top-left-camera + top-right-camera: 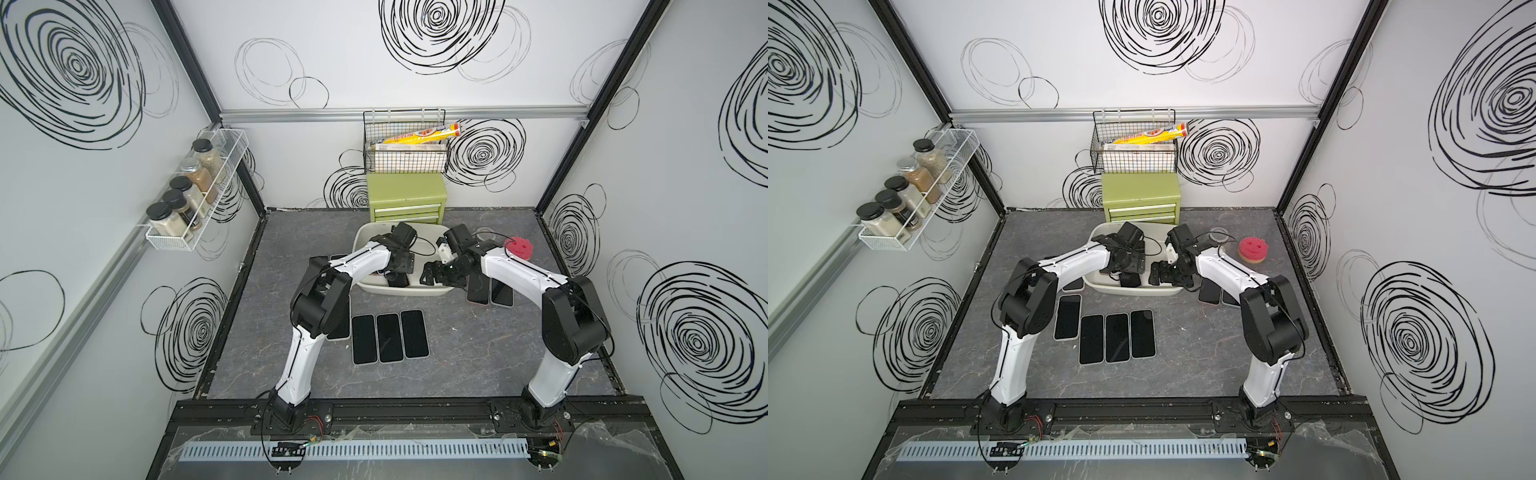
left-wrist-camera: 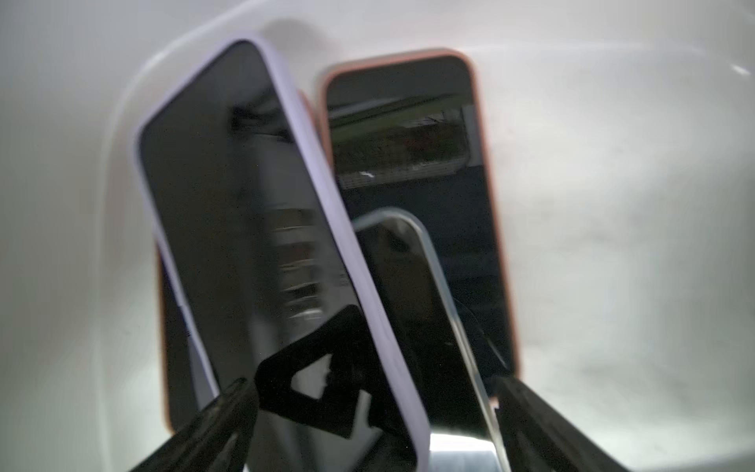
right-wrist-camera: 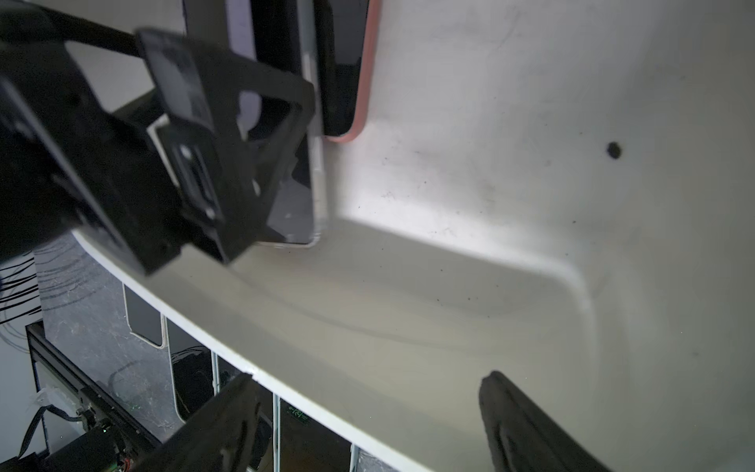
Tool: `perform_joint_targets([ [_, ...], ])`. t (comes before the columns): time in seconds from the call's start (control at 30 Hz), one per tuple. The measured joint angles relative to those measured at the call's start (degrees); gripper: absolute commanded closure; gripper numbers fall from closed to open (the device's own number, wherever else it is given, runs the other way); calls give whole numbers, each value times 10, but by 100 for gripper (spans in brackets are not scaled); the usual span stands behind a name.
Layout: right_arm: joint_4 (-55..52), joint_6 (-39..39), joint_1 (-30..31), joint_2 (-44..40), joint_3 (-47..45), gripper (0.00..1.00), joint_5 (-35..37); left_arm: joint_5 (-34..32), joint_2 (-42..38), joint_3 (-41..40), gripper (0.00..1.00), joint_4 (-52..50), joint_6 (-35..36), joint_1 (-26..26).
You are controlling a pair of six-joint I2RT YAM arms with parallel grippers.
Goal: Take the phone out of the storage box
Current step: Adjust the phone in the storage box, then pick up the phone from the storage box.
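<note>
Right now the storage box (image 1: 399,291) sits on the tabletop (image 1: 478,365) just beyond its centre, with a green drawer chest (image 1: 407,199) at the box's 12 o'clock. Both arms reach into the box. The left gripper (image 2: 371,384) is down in the 9 o'clock half with its jaws spread wide. Between them a lilac-cased phone (image 2: 245,204) lies askew on top of a clear-cased phone (image 2: 408,286), and a coral-cased phone (image 2: 408,143) lies flat on the box floor behind. I cannot tell whether either finger touches a phone. The right gripper (image 3: 369,380) hangs in the 3 o'clock half, wide and empty, with one finger over the near rim and the other over bare floor. Outside the box, a row of three phones (image 1: 390,337) lies screen-up at its 6 o'clock. Two more phones (image 1: 490,293) lie at 4 o'clock and a red sponge (image 1: 518,248) at 2 o'clock.
</note>
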Motion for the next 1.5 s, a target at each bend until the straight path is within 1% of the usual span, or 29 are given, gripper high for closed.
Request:
perform_joint_targets([
  [0.07,-1,0,0,0,0,12,-2,21,-6,-1,4,1,-8,-17],
  [0.1,-5,-4,0,0,0,12,-5,20,-8,-2,4,2,-12,-26],
  [0.3,-7,-6,1,0,0,12,-13,18,-30,-33,1,8,-41,-18],
  [0.43,-6,-6,3,0,0,12,-15,13,-67,-67,1,5,-68,3],
  [0.63,-3,-6,3,0,-2,12,-14,3,-94,-63,1,-2,-94,41],
  [0.87,10,-7,3,-3,-11,12,-14,11,-85,-56,1,-9,-97,53],
  [1.13,11,-6,3,-5,-12,12,-12,52,-26,-50,1,3,-93,78],
  [1.5,13,-6,3,-8,-16,12,-11,74,-14,-47,1,21,-83,87],
])
